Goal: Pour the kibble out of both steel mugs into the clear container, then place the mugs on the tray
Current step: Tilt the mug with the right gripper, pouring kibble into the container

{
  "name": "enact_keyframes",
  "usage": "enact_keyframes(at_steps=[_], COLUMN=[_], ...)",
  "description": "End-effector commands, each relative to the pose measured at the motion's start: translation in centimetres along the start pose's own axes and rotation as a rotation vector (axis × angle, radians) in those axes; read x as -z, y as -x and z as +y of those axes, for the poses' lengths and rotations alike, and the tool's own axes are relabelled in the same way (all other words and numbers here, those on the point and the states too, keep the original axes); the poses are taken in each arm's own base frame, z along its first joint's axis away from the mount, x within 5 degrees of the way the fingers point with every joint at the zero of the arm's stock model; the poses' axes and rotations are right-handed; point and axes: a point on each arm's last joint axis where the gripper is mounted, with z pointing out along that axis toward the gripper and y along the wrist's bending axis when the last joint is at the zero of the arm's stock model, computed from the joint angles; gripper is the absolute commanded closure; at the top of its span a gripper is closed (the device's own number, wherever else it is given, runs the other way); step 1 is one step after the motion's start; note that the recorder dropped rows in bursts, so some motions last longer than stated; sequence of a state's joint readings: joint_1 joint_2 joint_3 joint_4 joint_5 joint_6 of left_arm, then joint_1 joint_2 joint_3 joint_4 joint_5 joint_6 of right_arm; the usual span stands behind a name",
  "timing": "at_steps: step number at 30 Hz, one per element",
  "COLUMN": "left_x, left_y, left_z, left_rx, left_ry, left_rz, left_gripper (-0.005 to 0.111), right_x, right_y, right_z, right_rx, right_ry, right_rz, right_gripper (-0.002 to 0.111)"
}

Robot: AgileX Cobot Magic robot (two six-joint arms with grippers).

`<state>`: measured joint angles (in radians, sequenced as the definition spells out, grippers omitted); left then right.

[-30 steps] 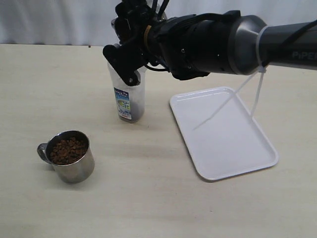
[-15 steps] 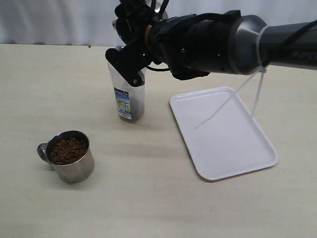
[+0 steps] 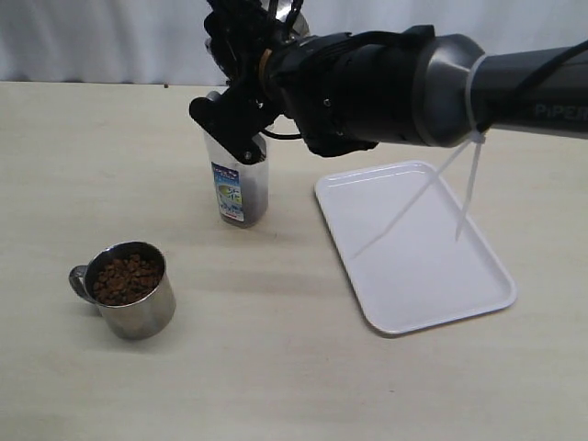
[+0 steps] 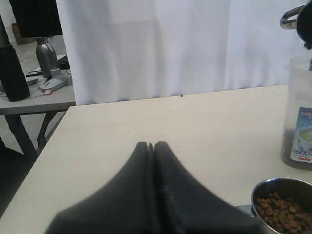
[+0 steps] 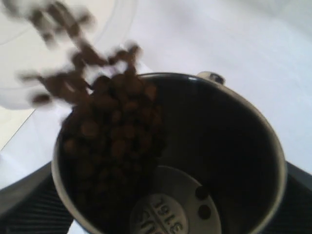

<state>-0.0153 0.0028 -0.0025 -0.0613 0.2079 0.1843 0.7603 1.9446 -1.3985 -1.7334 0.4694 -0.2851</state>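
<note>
Right wrist view: right end effector (image 5: 165, 214) gripped tilted steel mug (image 5: 224, 146), kibble (image 5: 114, 131) spilling.
Left end effector (image 4: 151, 145): closed, empty.

A pale beige surface (image 3: 294, 367) lies before a white curtain (image 3: 92, 41). Beyond the surface's edge, beside the curtain, a grey side desk (image 4: 29, 101) carries a computer mouse (image 4: 53, 83) and a silvery stand (image 4: 46, 52).

Even diffuse light, soft shadows; pouring kibble (image 5: 105, 112) motion-blurred in close right wrist view.
</note>
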Motion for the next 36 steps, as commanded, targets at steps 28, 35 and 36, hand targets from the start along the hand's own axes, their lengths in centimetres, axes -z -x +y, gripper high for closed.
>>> enact_keyframes(at_steps=[28,35,36], left_x=[0.0,0.0,0.0], left_y=[0.0,0.0,0.0], left_z=[0.0,0.0,0.0], left_rx=[0.003,0.003,0.003], left_ry=[-0.006,-0.006,-0.006], left_rz=[-0.013,-0.013,-0.013], left_gripper=[0.107,0.107,0.107], right_x=[1.7,1.7,1.7], right_y=[1.3,1.3,1.3], right_z=[-1.7,-1.7,-1.7], right_rx=[0.136,0.258,0.264], right_ry=[-0.013,-0.006,-0.007], right_rz=[0.107,0.108,0.104], right_gripper=[0.103,0.103,0.103])
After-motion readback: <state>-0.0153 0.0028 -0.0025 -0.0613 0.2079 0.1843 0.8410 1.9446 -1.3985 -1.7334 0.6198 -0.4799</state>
